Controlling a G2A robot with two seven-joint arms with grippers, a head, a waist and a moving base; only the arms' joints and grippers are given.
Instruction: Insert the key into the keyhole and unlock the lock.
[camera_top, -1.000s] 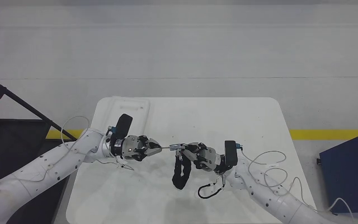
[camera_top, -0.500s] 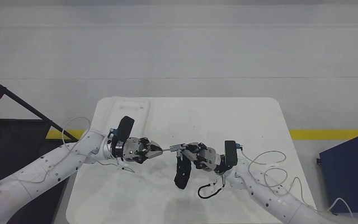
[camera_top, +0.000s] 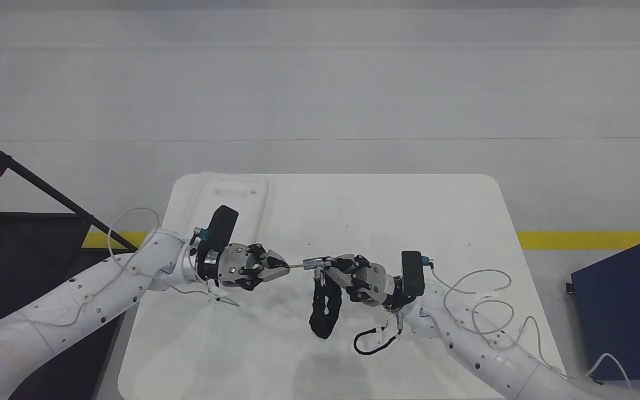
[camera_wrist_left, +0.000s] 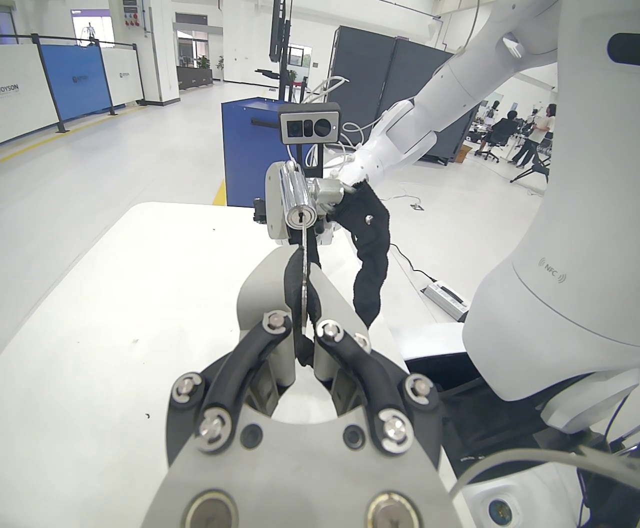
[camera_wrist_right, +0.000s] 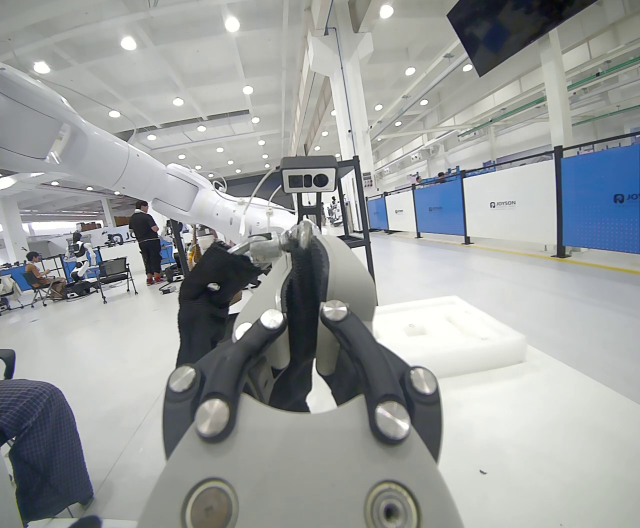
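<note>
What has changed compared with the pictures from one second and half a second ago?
The left gripper, shut on the key, shifted slightly toward the lock, then held still. The right gripper stays shut on the lock, the black cable still hanging below it.

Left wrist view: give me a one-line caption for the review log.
Left jaws pinch the key, its tip at the keyhole of the chrome lock the other arm holds up.

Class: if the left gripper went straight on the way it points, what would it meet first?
The shiny silver lock cylinder held by the right gripper. The flat silver key in the left gripper seems to reach its keyhole face already, though depth is unclear.
</note>
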